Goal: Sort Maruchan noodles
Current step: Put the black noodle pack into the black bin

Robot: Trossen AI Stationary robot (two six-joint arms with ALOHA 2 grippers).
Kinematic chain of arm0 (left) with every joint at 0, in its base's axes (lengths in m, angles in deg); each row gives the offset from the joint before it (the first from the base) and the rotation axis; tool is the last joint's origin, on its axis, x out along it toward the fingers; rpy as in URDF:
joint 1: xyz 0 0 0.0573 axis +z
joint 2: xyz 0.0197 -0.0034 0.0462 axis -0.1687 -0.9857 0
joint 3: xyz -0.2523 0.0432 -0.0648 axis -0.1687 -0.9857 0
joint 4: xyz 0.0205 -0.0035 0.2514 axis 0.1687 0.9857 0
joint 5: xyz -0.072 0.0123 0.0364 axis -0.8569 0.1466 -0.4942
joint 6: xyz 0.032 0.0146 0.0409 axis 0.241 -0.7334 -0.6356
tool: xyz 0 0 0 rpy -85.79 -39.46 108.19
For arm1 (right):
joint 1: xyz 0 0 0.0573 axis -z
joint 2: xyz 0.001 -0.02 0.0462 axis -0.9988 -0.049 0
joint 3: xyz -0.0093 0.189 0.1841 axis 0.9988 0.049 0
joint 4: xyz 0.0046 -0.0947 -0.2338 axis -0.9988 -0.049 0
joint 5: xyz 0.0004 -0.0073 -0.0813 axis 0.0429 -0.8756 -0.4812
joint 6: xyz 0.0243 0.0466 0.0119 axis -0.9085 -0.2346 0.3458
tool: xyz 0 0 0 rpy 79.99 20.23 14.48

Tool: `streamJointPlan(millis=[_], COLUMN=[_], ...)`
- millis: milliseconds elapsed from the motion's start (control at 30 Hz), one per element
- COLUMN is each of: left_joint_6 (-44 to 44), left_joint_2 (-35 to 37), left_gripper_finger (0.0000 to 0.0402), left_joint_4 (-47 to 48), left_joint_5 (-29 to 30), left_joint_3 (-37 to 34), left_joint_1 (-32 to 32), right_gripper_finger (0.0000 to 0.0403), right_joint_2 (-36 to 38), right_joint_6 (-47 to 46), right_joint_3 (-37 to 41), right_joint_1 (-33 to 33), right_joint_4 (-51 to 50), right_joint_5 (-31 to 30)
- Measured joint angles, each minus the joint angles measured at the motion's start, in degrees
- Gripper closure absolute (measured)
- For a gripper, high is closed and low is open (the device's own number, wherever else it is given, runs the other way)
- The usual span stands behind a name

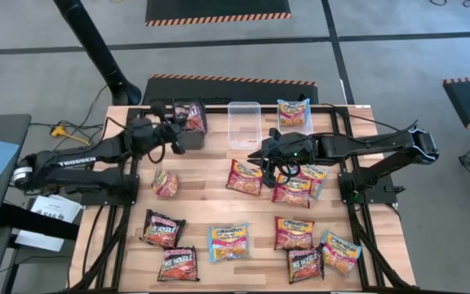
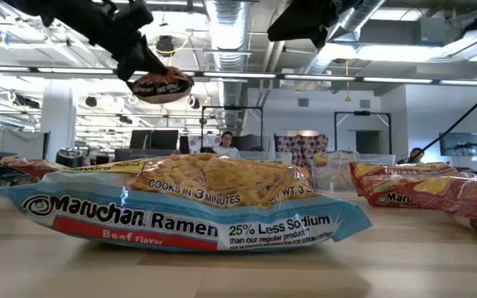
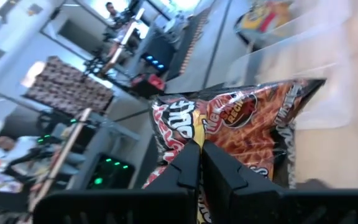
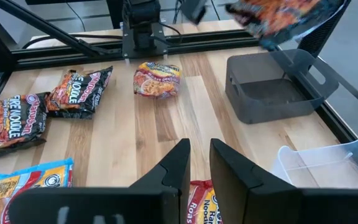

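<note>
My left gripper (image 1: 179, 131) is shut on a dark red-black Maruchan packet (image 3: 241, 118) held in the air over the black bin (image 1: 192, 122). The low view shows that packet (image 2: 162, 85) below the left gripper (image 2: 137, 60). My right gripper (image 1: 269, 157) hovers narrowly open above a red-orange packet (image 1: 246, 177) near the table's middle and touches nothing; in its wrist view the right gripper (image 4: 196, 163) stands over that packet's edge (image 4: 199, 200). Other packets lie flat on the table: dark ones (image 1: 163, 229), light blue ones (image 1: 228, 242), red-orange ones (image 1: 294, 233). My left gripper pinches the dark packet between its two fingers (image 3: 188, 165) at one end of the wrapper (image 3: 185, 134). The packet is lifted clear of the table, sticking out beyond the fingertips, above the black bin (image 4: 278, 93).
A clear bin (image 1: 244, 124) stands beside the black bin at the far edge, with a light blue packet (image 1: 293, 113) to its right. One red-orange packet (image 1: 166, 183) lies alone left of centre. Bare wood shows between the bins and the near rows.
</note>
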State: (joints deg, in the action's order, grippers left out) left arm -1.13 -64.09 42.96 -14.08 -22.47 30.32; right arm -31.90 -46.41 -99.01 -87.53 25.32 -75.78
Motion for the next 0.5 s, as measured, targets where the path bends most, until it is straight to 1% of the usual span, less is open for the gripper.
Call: streamJointPlan(millis=[167, 267, 400, 500], left_joint_6=[-0.95, -0.97, -1.90, -3.09], left_joint_2=[0.00, -0.23, -1.85, -4.13], left_gripper_finger=[0.0401, 0.0401, 0.0401, 0.0401], left_joint_4=[-1.94, -2.63, -4.23, -6.89], left_joint_5=[-5.34, -9.83, -14.13, -15.46], left_joint_3=[0.00, 0.02, 0.02, 0.04], left_joint_1=[7.71, 12.12, 16.60, 18.90], right_gripper_finger=[0.0316, 0.0316, 0.0316, 0.0316], right_joint_2=[0.00, 0.00, 0.00, 0.00], right_joint_6=[0.00, 0.00, 0.00, 0.01], right_joint_3=[0.00, 0.00, 0.00, 0.00], right_joint_1=[-0.01, 0.00, -0.02, 0.00], right_joint_4=[0.00, 0.00, 0.00, 0.00], right_joint_5=[0.00, 0.00, 0.00, 0.00])
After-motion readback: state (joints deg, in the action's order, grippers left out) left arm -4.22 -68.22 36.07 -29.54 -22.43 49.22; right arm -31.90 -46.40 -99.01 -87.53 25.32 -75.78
